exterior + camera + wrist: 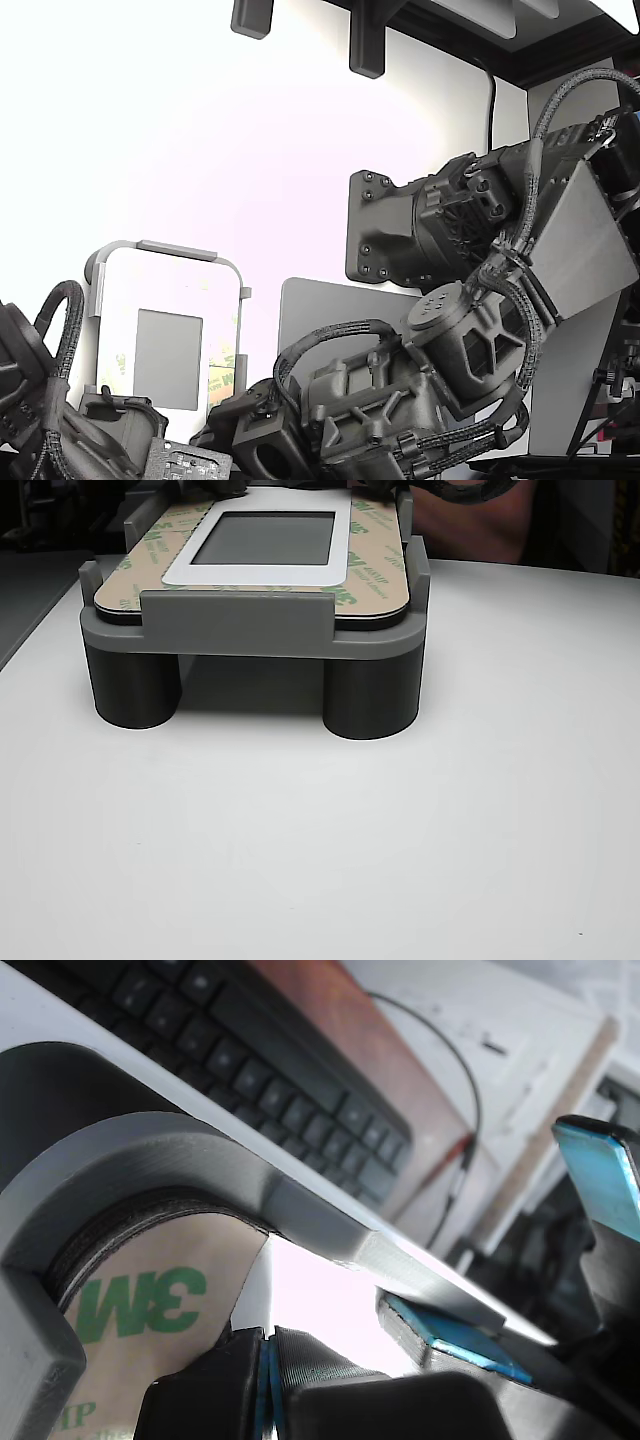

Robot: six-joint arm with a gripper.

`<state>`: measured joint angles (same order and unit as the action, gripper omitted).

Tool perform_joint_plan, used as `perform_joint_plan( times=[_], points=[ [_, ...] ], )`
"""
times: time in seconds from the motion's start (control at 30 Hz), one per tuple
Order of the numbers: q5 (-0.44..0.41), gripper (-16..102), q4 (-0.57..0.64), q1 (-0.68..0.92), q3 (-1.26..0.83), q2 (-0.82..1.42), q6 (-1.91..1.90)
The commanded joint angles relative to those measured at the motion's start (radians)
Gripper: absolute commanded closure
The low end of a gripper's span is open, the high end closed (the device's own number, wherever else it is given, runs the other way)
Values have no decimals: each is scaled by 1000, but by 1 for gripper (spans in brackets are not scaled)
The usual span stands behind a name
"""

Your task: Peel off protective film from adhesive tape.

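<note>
Looking through the wrist view, you see your pincer low against the corner of the grey fixture, its two dark fingers pressed together with only a thin blue-lined seam between them; whether that seam pinches the edge of the protective film you cannot tell. That pale liner, printed with a green 3M logo, lies flat inside the fixture's raised rim, touching the fingertips. From the other view, the film frames a white plate with a grey rectangular patch, all seated on the fixture, which stands on round legs on the white tabletop. A black keyboard lies beyond the fixture.
</note>
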<state>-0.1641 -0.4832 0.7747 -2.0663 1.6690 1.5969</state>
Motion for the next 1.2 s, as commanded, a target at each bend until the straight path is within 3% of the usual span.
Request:
perform_joint_plan(
  times=[0.0, 1.17],
  points=[
    [2, 96, 5, -3, 31, 17, -2],
    [-2, 96, -6, -2, 32, 18, -8]
  ],
)
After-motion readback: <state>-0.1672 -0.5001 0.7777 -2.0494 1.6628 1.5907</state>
